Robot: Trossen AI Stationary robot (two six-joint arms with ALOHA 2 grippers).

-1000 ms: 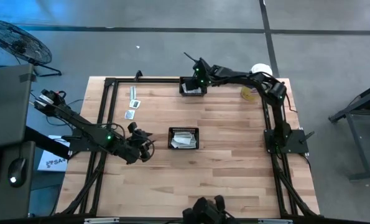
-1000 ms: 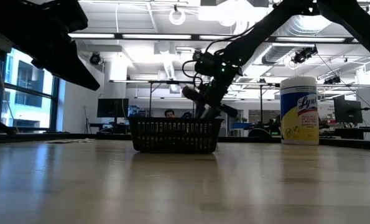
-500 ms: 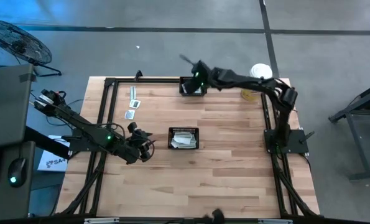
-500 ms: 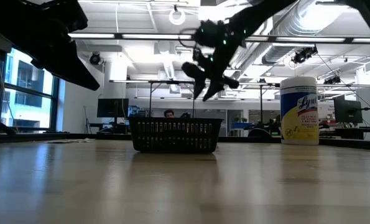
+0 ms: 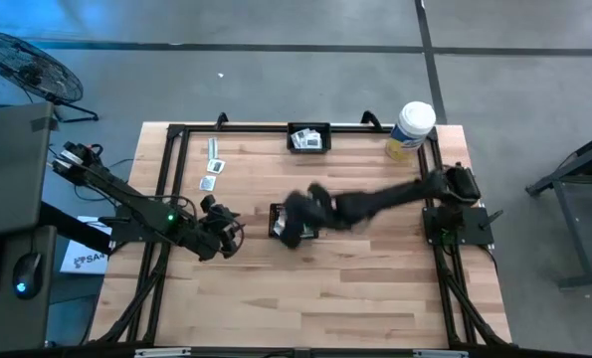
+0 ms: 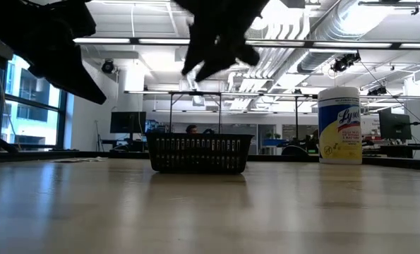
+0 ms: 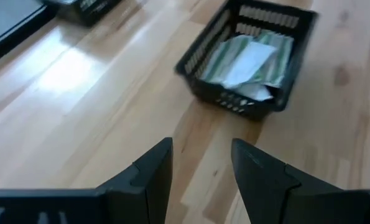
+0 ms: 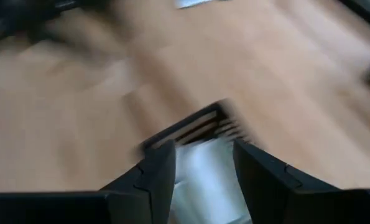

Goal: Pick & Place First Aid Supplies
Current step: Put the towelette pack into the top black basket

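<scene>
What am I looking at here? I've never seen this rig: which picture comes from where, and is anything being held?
Two dark robot arms work at a wooden table. One camera looks straight down, one sits at table height, one rides each wrist. The right gripper, fingers open and empty, is over the middle basket of packets. The left gripper waits beside it, open, empty. A second basket sits at the far edge, loose packets lie far left, and a wipes canister stands far right.

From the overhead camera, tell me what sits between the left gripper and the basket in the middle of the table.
In the high view, only bare wood separates the left gripper from the middle basket. The left wrist view agrees.
</scene>
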